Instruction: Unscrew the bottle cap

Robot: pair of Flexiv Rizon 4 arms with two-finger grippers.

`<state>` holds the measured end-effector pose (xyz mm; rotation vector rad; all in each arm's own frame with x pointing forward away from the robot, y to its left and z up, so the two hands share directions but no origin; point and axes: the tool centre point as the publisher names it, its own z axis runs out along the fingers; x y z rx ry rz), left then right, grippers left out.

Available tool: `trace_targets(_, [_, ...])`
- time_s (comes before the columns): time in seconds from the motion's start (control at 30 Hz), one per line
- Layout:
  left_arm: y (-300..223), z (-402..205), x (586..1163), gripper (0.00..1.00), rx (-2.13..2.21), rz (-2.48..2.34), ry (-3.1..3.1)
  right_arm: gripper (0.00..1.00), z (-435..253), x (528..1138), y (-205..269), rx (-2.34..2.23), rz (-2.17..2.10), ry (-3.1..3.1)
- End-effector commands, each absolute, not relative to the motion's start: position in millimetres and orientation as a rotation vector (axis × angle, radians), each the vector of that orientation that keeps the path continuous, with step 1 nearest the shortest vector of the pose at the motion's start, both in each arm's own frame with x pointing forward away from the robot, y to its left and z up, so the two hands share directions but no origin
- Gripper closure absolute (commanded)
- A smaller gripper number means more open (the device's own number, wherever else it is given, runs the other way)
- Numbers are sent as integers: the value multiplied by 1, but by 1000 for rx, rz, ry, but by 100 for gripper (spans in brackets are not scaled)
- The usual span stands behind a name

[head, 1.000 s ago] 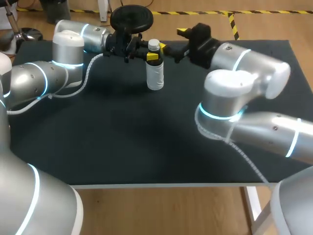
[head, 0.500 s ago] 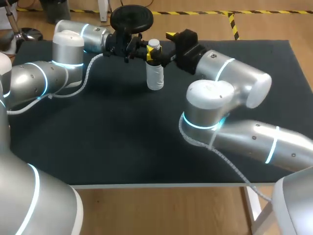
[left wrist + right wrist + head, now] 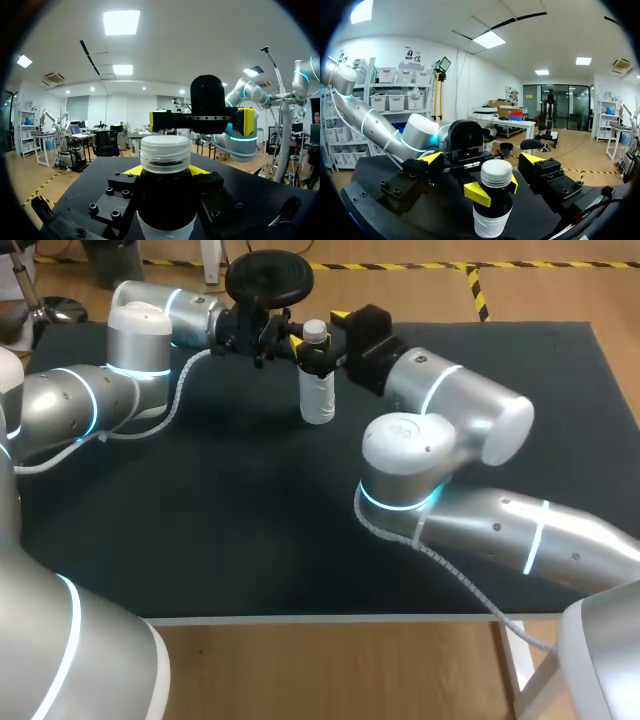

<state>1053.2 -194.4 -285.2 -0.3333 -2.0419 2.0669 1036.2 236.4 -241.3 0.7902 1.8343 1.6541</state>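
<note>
- Bottle (image 3: 318, 390) stands upright on the black table (image 3: 250, 520), upper middle of the head view, with its white cap (image 3: 314, 332) on. The left gripper (image 3: 300, 345) reaches in from the upper left. The right gripper (image 3: 330, 338), well off to the right a second ago, has swung in beside the cap.
- Left wrist view: the left gripper's yellow tips press the bottle's shoulder from both sides, clamping it just under the cap. The right gripper hangs just beyond.
- Right wrist view: the right gripper's fingers (image 3: 431, 157) stand wide apart, the cap (image 3: 496, 173) between them, untouched.
- Approach looks finished; pinching and twisting the cap should come next.
</note>
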Motion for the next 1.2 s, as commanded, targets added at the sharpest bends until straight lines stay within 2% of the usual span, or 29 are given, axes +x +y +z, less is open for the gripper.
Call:
trace_targets(0.03, [-195, -287, 1056, 100, -339, 2065, -2037, 0, -244, 1042, 240, 799, 1653, 1835])
trace_targets(1.2, [-195, -287, 1056, 100, -339, 2065, -2037, 0, -251, 1062, 238, 861, 1682, 1804])
